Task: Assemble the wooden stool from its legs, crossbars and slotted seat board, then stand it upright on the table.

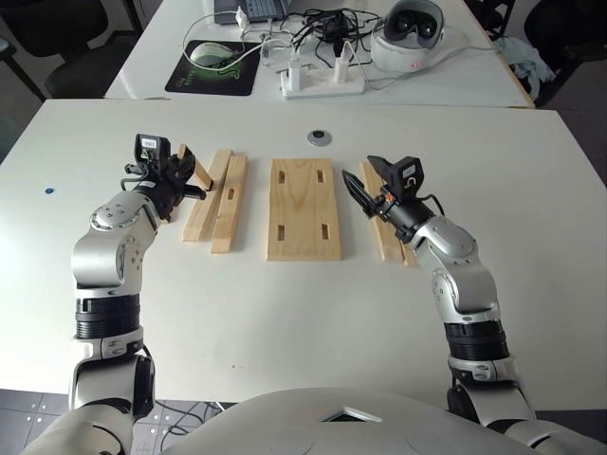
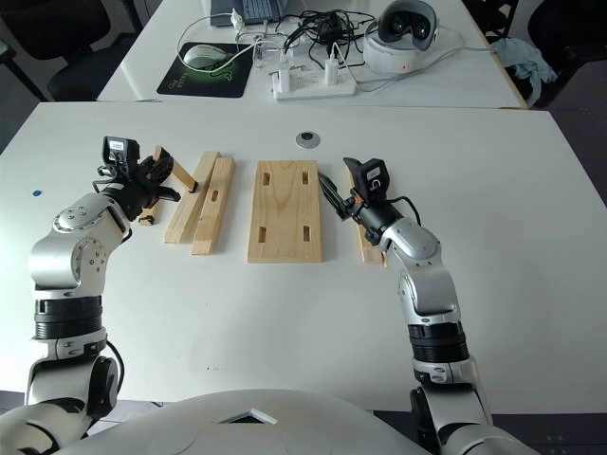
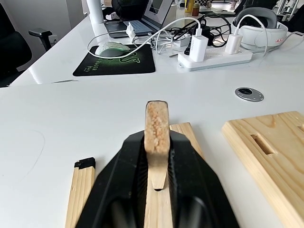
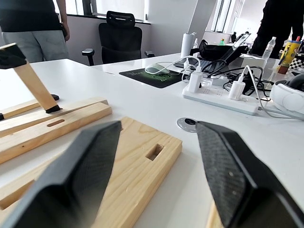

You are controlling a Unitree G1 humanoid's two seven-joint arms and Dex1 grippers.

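The seat board [image 1: 304, 209], pale wood with four rectangular slots, lay flat on the table [image 1: 531, 190]. Two slotted legs [image 1: 229, 210] lay beside it. The left gripper [image 1: 178, 177] was clamped on a tilted crossbar [image 1: 199, 171]; the right gripper [image 1: 363, 182] hung with fingers apart at the board's other edge.

Black fingers [image 3: 124, 164] of the left gripper [image 3: 156, 145] clamp a short pale wooden bar [image 3: 156, 121] above a pale wooden strip [image 3: 187, 135] on the white desk [image 3: 66, 109], near a slotted pale wooden seat board [image 3: 273, 147].

We can read the word "RAZER". The white label [image 1: 149, 144] on the left arm [image 1: 114, 227] is too small, and the mouse pad [image 1: 185, 83] bears that word and a green figure.
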